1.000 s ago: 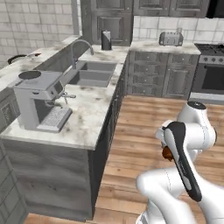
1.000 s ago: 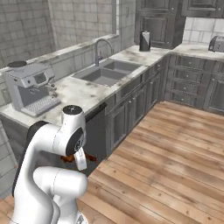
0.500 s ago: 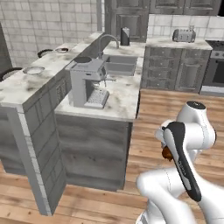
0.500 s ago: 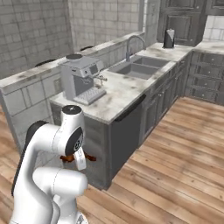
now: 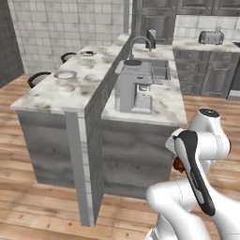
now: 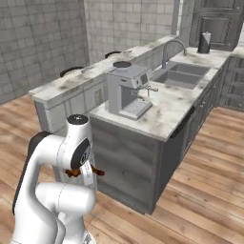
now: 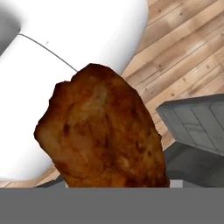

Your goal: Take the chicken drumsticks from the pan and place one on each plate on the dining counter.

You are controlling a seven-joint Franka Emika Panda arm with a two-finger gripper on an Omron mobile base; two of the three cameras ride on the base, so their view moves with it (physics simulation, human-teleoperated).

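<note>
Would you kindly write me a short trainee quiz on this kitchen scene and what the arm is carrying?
1. True or false: the jaws hold a chicken drumstick.
2. What stands on the lower worktop next to the sink? A) a microwave B) a coffee machine C) a blender
3. How many plates lie on the dining counter?
Key: 1 true; 2 B; 3 two.

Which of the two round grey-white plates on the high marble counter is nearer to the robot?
The plate by the near end of the marble counter; the other plate lies farther along, toward the tiled wall.
</note>
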